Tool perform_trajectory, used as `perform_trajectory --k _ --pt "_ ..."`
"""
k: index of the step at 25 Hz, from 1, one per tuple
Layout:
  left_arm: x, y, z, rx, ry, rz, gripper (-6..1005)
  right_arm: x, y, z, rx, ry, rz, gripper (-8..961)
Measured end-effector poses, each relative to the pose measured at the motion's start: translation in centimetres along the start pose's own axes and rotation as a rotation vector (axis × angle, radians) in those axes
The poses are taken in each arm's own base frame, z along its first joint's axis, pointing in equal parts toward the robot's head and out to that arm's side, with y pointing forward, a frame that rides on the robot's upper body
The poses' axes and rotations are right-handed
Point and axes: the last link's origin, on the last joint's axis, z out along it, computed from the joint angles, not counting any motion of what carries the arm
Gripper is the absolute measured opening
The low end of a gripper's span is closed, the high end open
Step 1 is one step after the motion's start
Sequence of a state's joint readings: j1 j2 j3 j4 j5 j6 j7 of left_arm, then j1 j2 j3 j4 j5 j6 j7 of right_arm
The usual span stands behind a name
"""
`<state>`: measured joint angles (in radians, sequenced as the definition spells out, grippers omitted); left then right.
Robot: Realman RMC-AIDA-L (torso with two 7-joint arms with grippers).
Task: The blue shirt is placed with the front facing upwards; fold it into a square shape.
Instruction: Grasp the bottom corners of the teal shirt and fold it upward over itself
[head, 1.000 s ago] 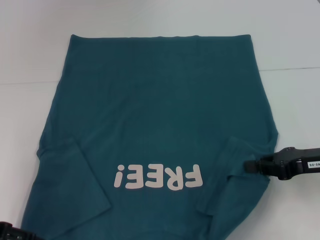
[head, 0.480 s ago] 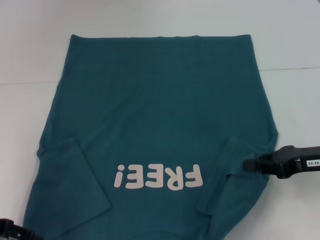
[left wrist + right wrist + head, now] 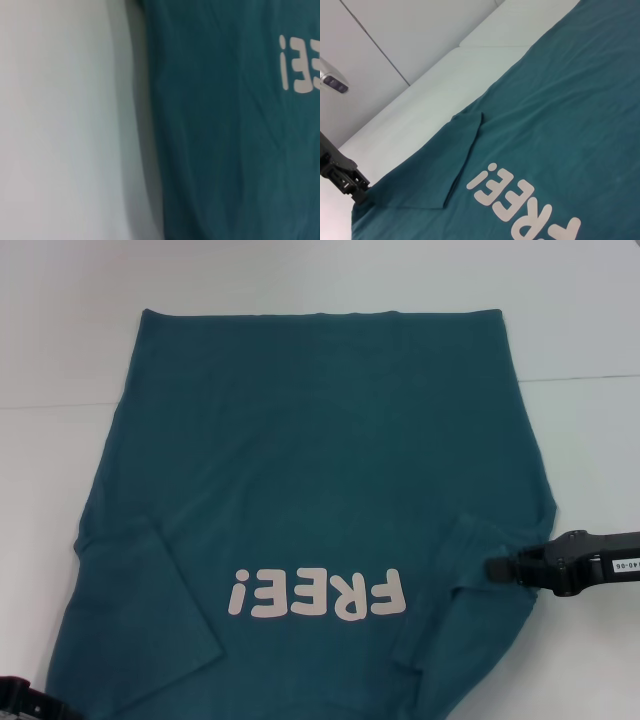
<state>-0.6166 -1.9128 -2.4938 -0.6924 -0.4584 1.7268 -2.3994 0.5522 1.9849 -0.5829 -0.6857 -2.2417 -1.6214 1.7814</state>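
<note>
The blue shirt (image 3: pixel 320 470) lies flat on the white table (image 3: pixel 60 360), front up, its pale "FREE!" print (image 3: pixel 318 595) near me. Both sleeves are folded inward, the left one (image 3: pixel 140 590) and the right one (image 3: pixel 470 550). My right gripper (image 3: pixel 495 569) reaches in from the right, raised above the table at the shirt's right edge beside the folded right sleeve. My left gripper (image 3: pixel 25 702) shows only as a dark part at the near left corner of the shirt. The right wrist view shows the left gripper (image 3: pixel 342 175) beside that corner of the shirt (image 3: pixel 560 125). The left wrist view shows the shirt (image 3: pixel 235 150) and bare table.
White table surface surrounds the shirt on the left, right and far sides. A seam (image 3: pixel 580 377) runs across the table under the shirt's far part. In the right wrist view a small grey device (image 3: pixel 332 82) sits on the wall behind the table.
My right gripper has shifted very slightly; my left gripper has partly closed at the picture's near left corner. The shirt has not moved.
</note>
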Motion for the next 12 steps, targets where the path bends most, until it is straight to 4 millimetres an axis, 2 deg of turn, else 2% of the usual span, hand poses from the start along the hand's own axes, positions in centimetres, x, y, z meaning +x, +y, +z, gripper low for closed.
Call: perform_trajectory --k 9,12 --pt "0.27 -0.09 0.07 0.019 0.003 0.001 548 -0.12 0.04 0.22 -0.006 -0.001 0.0 34" --pt "0.36 -0.09 0.02 0.022 0.006 0.002 453 -0.14 0.04 0.28 -0.007 0.0 -0.001 34"
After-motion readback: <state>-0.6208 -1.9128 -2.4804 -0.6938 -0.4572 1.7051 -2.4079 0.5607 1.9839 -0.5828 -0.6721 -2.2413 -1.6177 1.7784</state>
